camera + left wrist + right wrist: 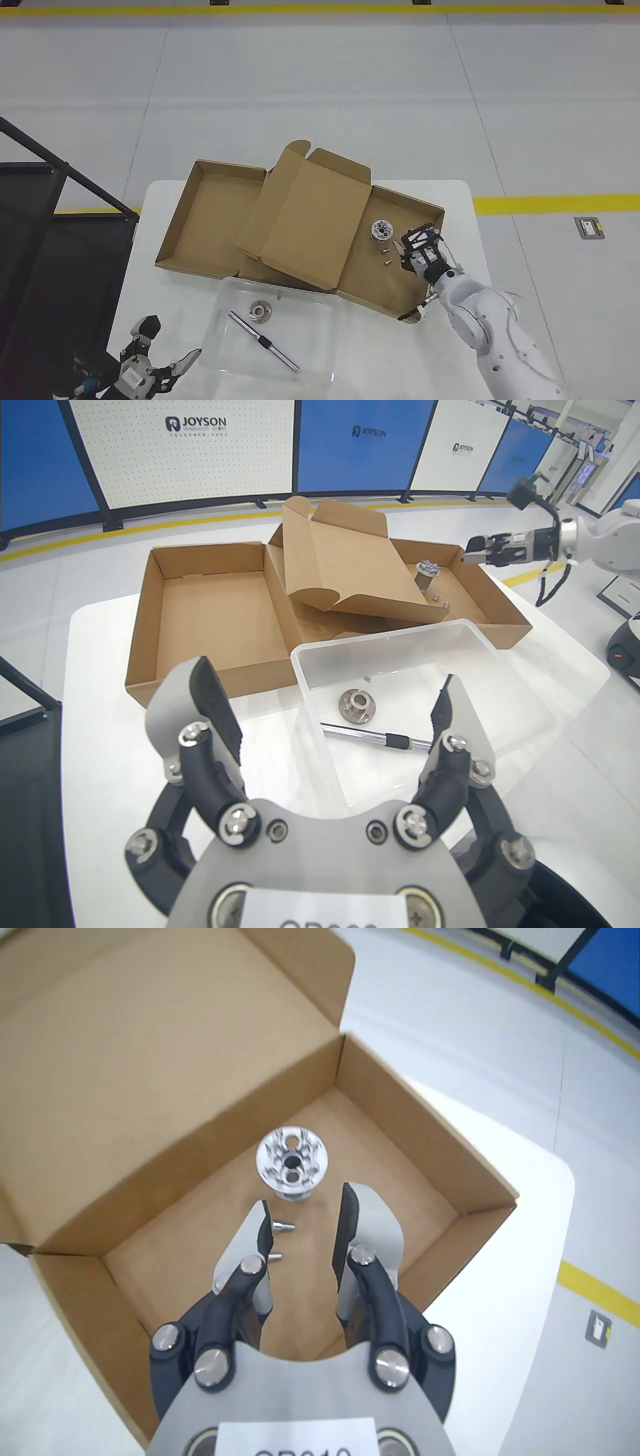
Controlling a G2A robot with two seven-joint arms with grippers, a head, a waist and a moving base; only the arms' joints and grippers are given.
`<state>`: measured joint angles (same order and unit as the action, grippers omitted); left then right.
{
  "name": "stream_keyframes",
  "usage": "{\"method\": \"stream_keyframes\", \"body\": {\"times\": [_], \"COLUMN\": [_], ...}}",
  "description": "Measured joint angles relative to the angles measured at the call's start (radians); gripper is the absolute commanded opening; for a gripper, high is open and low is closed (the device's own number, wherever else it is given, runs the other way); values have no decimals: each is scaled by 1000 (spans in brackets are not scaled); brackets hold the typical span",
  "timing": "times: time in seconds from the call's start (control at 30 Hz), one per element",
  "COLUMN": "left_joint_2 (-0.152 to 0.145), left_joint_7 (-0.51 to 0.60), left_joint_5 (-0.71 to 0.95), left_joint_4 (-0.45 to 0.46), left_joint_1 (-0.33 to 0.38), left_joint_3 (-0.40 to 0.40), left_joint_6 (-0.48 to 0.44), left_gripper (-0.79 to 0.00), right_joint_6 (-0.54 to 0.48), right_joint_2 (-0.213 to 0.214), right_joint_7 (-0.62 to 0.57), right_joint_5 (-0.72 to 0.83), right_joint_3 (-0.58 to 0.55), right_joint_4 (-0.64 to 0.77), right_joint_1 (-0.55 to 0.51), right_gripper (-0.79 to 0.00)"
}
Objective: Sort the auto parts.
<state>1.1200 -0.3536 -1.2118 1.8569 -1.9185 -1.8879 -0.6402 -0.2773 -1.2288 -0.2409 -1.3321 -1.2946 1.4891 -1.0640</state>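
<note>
A silver flanged hub [292,1164] [381,229] stands in the right cardboard box [425,215], with two small bolts [282,1226] [385,259] beside it. My right gripper [306,1205] [418,250] hovers open above that box, just beside the bolts, holding nothing. A clear plastic tray [470,640] [222,305] holds a round flange [356,703] [260,311] and a metal rod [375,739] [264,342]. My left gripper [330,695] [160,362] is open and empty at the table's front left corner, short of the tray.
An empty cardboard box [215,215] lies at the left, and a raised lid flap [310,210] leans between the two boxes. A black frame [40,200] stands off the table's left edge. White table [460,340] is bare at the front right.
</note>
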Motion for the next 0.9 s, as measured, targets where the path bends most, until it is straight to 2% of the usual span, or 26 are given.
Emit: {"method": "stream_keyframes", "body": {"times": [0.1, 0.23, 0.33, 0.37, 0.4, 0.53, 0.63, 0.77, 0.9], "left_joint_2": [0, 0, 0, 0, 0, 0, -2, -6, -7], "left_joint_7": [0, 0, 0, 0, 0, 24, 65, 187, 322], "left_joint_5": [0, 0, 0, 0, 0, -22, -82, -204, -333], "left_joint_4": [0, 0, 0, 0, 0, 24, 75, 157, 249], "left_joint_1": [0, 0, 0, 0, 0, 4, -4, -15, -7], "left_joint_3": [0, 0, 0, 0, 0, 7, 10, 21, 73], "left_joint_6": [0, 0, 0, 0, 0, 16, 30, 40, 101], "left_gripper": [0, 0, 0, 0, 0, 0, 0, 0, 0], "right_joint_6": [-80, -274, -409, -447, -486, -631, -677, -719, -726], "right_joint_2": [10, 25, 35, 38, 40, 52, 59, 69, 73], "right_joint_7": [120, 319, 468, 512, 556, 717, 797, 860, 856], "right_joint_5": [0, -6, -36, -47, -61, -157, -227, -312, -342], "right_joint_3": [-28, -51, -61, -61, -60, -44, -30, -8, -1], "right_joint_4": [72, 128, 126, 122, 117, 79, 66, 74, 75], "right_joint_1": [-63, -119, -132, -132, -130, -109, -95, -91, -90], "right_gripper": [-489, -403, -240, -154, 0, 0, 0, 0, 0]}}
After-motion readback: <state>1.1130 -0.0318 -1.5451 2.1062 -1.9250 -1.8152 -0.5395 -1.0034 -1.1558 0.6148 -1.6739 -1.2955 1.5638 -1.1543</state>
